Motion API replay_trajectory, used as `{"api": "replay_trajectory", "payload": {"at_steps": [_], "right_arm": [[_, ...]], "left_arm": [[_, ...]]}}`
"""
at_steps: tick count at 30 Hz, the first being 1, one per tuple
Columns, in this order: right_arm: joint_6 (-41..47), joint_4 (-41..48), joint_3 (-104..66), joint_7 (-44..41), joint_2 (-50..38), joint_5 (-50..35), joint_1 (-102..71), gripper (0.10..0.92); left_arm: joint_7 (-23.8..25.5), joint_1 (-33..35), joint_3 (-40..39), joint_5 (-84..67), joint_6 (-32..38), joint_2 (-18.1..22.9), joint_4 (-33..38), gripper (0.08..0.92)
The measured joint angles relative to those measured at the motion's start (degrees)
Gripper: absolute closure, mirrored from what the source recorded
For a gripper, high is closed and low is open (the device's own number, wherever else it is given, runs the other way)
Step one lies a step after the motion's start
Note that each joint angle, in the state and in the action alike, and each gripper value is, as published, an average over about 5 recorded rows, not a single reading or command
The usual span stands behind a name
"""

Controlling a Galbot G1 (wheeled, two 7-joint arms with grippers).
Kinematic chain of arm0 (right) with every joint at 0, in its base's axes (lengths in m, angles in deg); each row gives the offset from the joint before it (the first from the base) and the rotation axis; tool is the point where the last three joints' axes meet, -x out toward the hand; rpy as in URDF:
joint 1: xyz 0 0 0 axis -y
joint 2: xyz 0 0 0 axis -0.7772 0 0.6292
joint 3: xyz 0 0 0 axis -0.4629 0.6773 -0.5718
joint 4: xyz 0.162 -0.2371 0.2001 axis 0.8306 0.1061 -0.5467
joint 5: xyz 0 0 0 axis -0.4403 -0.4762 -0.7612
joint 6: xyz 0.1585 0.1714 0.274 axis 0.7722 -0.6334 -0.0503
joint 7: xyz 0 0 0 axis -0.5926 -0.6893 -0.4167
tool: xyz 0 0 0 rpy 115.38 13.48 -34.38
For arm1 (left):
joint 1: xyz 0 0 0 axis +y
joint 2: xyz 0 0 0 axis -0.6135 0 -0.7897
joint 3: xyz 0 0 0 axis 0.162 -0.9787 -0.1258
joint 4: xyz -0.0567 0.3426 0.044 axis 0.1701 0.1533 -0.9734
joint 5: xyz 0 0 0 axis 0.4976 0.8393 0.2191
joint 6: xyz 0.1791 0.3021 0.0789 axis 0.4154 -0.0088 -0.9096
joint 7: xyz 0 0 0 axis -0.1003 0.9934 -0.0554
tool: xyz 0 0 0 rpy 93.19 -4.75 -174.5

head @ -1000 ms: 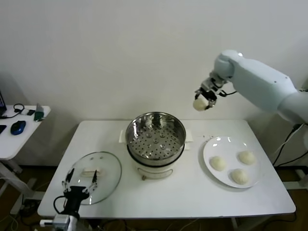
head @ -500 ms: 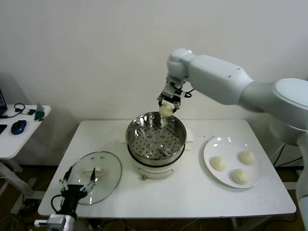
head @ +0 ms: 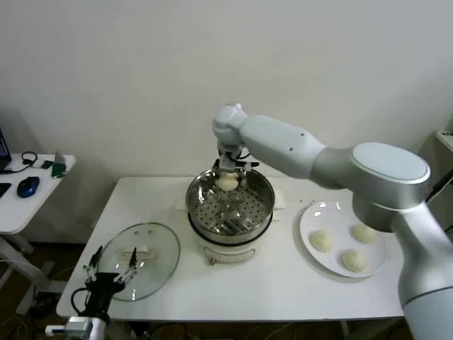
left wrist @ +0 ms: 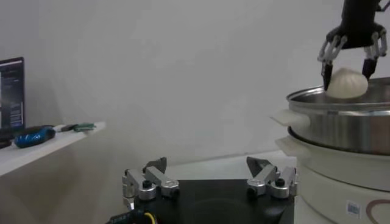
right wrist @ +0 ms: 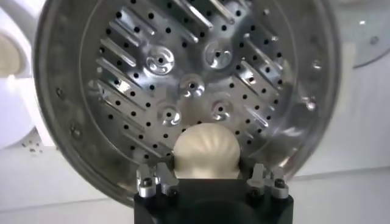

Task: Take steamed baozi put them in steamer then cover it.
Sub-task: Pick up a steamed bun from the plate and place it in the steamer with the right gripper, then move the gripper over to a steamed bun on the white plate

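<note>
Right pincer (head: 228, 172) gripped one baozi (head: 227, 182) over steamer (head: 263, 185) far rim, risking a rim-side drop; left pincer (head: 106, 271) idle, wide, by lid (head: 157, 249).

The white rectangular surface (head: 283, 283) is carrying the round shiny steel steamer (head: 230, 212) centrally, a round glass lid (head: 145, 255) leftward, and a flat white plate (head: 311, 212) rightward

The right arm (head: 333, 159) has smooth rounded shells, white and light grey. Both grippers, right gripper (right wrist: 210, 182) and left gripper (left wrist: 210, 182), have black bodies, silver finger blocks and dark screws
</note>
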Motion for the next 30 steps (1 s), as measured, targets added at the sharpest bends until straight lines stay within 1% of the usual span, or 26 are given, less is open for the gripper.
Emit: {"api": "replay_trajectory", "payload": {"at_steps": [5, 11, 13, 17, 19, 25, 30], "right_arm": [[-0.75, 0.99, -1.65, 0.45, 0.81, 4.69, -2.39, 0.338], [-1.30, 1.56, -2.96, 0.88, 1.00, 8.41, -4.74, 0.330], [-1.41, 1.58, -3.31, 0.94, 1.03, 9.26, -5.31, 0.308], [-1.59, 1.43, -4.11, 0.99, 1.11, 10.47, -6.08, 0.231], [-1.78, 1.23, -4.55, 0.90, 1.08, 10.87, -6.20, 0.209], [-2.78, -0.06, -5.24, -0.09, 0.18, 10.78, -5.61, 0.203], [-2.70, -3.14, -4.42, -1.45, -2.27, 7.15, -2.72, 0.202]], "left_arm": [[-0.07, 0.14, -0.04, -0.04, -0.11, 0.16, 0.23, 0.177], [-0.14, 0.28, 0.00, -0.04, -0.15, 0.21, 0.33, 0.177], [-0.15, 0.41, -0.01, -0.05, -0.13, 0.22, 0.28, 0.177], [-0.17, 0.64, -0.01, -0.06, -0.07, 0.23, 0.25, 0.177], [-0.19, 0.72, 0.04, -0.07, -0.05, 0.23, 0.25, 0.177], [-0.32, 0.79, 0.21, -0.09, -0.01, 0.31, 0.25, 0.177], [-0.39, 0.72, 0.16, 0.15, -0.01, 0.44, 0.22, 0.177]]}}
